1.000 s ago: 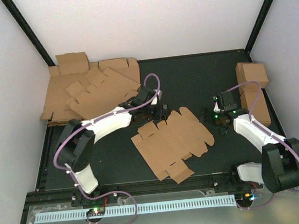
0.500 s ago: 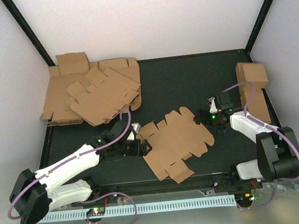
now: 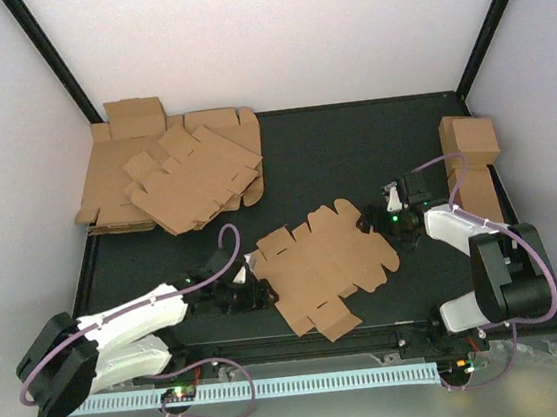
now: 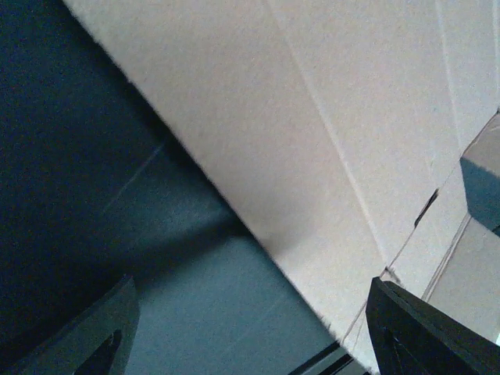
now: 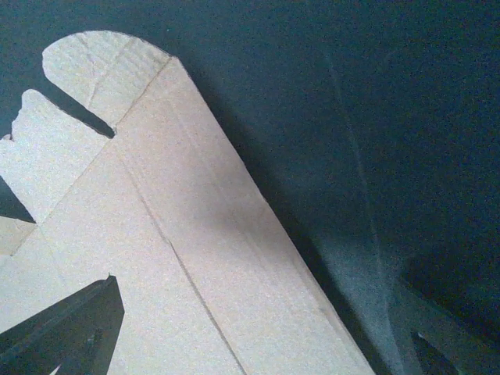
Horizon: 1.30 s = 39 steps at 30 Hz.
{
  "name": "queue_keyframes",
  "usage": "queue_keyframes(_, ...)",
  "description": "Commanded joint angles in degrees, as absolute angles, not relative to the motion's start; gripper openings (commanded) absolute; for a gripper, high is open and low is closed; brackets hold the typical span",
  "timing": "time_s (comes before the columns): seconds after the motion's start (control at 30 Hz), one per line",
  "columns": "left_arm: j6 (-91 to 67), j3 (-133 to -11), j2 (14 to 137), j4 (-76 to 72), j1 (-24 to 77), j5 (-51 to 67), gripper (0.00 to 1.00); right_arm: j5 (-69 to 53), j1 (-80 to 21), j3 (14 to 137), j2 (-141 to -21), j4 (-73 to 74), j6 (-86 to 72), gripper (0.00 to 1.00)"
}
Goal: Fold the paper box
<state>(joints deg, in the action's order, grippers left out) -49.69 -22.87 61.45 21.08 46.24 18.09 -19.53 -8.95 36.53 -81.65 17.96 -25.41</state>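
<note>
The paper box [image 3: 327,261] lies flat and unfolded on the black table, a brown corrugated sheet with tabbed flaps. My left gripper [image 3: 252,291] sits low at the sheet's left edge. In the left wrist view the left gripper [image 4: 250,336] is open, and the sheet's edge [image 4: 312,156] runs diagonally between the fingers [image 4: 426,332]. My right gripper [image 3: 380,220] is at the sheet's right edge. In the right wrist view the right gripper [image 5: 250,344] is open too, one finger [image 5: 70,328] over the paper box [image 5: 156,234] and the other over bare table.
A stack of flat brown blanks [image 3: 174,170] lies at the back left. Finished brown cartons [image 3: 470,138] stand along the right wall. A black frame rail and a metal ledge [image 3: 312,416] run along the near edge.
The left arm swung from the back-left stack down to the near side and settled at the sheet's left edge. The right gripper shifted slightly left to the sheet's right edge.
</note>
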Motion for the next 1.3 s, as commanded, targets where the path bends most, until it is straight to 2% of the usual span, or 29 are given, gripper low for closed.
queue_keyframes(0.0, -51.89, -22.77, 64.84, 12.15, 46.49, 20.33, 0.79, -21.25, -8.87, 36.49, -82.57, 17.91, -24.38, 0.96)
queue_keyframes(0.17, -52.78, -22.35, 70.01, 6.18, 46.24, 20.80, 0.50, -22.38, -8.87, 34.76, -82.83, 18.28, -24.88, 0.96)
queue_keyframes(0.27, -54.46, -21.40, 70.44, 3.78, 46.02, 17.89, 0.40, -23.73, -8.88, 33.80, -82.65, 18.82, -25.05, 0.96)
queue_keyframes(0.6, -50.72, -26.42, 72.39, 1.79, 40.27, 18.41, 0.27, -24.64, -8.87, 30.13, -75.55, 21.80, -26.36, 0.96)
queue_keyframes(0.7, -48.82, -30.87, 73.03, 2.53, 38.67, 18.44, 0.25, -26.12, -8.88, 29.34, -74.75, 22.32, -26.59, 0.95)
queue_keyframes(0.97, -40.30, -45.69, 84.17, 6.38, 33.85, 22.16, 0.21, -30.31, -8.88, 26.47, -70.07, 23.53, -28.80, 0.95)
queue_keyframes(1.1, -34.06, -55.39, 91.46, 13.58, 32.24, 23.57, 0.13, -32.72, -8.96, 25.50, -68.50, 24.50, -29.20, 0.95)
queue_keyframes(1.27, -22.09, -67.56, 97.05, 29.99, 31.98, 17.31, 0.13, -34.47, -9.58, 24.43, -65.28, 26.14, -29.40, 0.95)
